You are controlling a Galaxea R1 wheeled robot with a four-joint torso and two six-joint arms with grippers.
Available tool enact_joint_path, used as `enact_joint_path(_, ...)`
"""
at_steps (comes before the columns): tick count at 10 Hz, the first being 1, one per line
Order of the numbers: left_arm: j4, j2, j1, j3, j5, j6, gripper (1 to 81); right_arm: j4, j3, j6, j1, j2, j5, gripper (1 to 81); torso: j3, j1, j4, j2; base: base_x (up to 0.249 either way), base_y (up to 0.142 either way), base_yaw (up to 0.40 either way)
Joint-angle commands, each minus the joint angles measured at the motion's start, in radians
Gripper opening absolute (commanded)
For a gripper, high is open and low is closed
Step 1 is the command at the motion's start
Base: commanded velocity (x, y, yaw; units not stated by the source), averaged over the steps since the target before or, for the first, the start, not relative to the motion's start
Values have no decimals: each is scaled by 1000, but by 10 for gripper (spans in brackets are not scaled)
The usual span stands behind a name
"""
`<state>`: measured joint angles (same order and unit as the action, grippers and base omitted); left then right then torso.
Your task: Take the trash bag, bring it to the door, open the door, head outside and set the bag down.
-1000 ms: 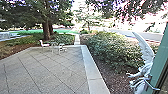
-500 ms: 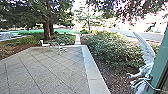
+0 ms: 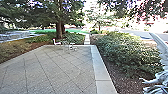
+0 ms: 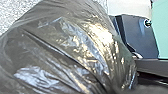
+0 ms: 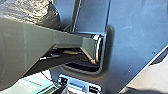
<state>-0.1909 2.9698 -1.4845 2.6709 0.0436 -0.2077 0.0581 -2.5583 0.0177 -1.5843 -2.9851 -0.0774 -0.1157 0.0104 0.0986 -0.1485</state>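
Note:
The dark, shiny trash bag (image 4: 67,50) looms large in the left wrist view, its plastic drawn into folds where my left gripper (image 4: 118,90) is shut on it. In the right wrist view, part of the same bag (image 5: 32,12) shows behind the robot's own dark arm. A green panel (image 4: 161,27), possibly part of the door, stands beyond the robot's body in the left wrist view. How my right gripper stands is unclear.
A paved patio (image 3: 60,70) spreads ahead, with a pale curb (image 3: 100,67) along its right side. Bushes (image 3: 125,52) and a winged statue (image 3: 157,77) stand beyond the curb. A white chair (image 3: 57,42) is at the far end, near a tree trunk (image 3: 59,28).
The head view has swung left, so the patio and statue sit further right in it. The green door edge with its handle has passed out of the head view on the right.

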Motion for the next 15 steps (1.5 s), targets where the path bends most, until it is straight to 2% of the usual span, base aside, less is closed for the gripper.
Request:
enact_joint_path(1,-56,-20,89,-2,51,1,10,9,15,-7,45,-7,-59,811,-75,0,55,0,0,0,0)
enact_joint_path(3,-130,-47,147,-2,62,1,10,9,15,-7,43,-10,-61,811,-108,-1,96,0,0,0,0)
enact_joint_path(4,-160,-58,181,-3,64,1,10,9,15,-7,43,-10,-61,811,-138,-1,109,0,0,0,0)
enact_joint_path(5,-190,-72,218,-3,67,1,10,11,15,-7,43,-10,-61,811,-142,0,102,0,0,0,0)
enact_joint_path(6,-221,-95,270,-3,103,1,10,8,14,-7,46,-10,-68,811,-110,0,90,0,0,0,0)
enact_joint_path(7,-272,-131,324,-3,149,1,10,8,12,-7,46,-10,-68,811,-120,0,96,1,0,0,0)
enact_joint_path(8,-301,-159,370,-11,186,1,10,8,11,-7,46,-10,-67,811,-129,0,123,1,0,0,0)
enact_joint_path(9,-314,-181,405,-29,202,1,10,9,11,-7,45,-10,-67,811,-129,0,196,1,0,0,0)
enact_joint_path(10,-314,-198,431,-52,203,1,10,9,11,-7,45,-11,-67,811,-126,0,205,1,0,0,0)
enact_joint_path(11,-315,-210,457,-77,203,1,10,9,11,-7,45,-13,-67,811,-125,0,226,1,0,0,0)
enact_joint_path(12,-323,-221,483,-95,203,2,10,9,11,-7,43,-13,-67,811,-146,0,256,1,0,0,0)
enact_joint_path(13,-335,-227,514,-97,205,2,10,9,11,-7,42,-13,-65,811,-179,1,274,1,0,0,0)
enact_joint_path(15,-338,-242,587,-91,272,4,10,2,11,-7,39,-11,-64,811,-218,0,318,1,0,0,0)
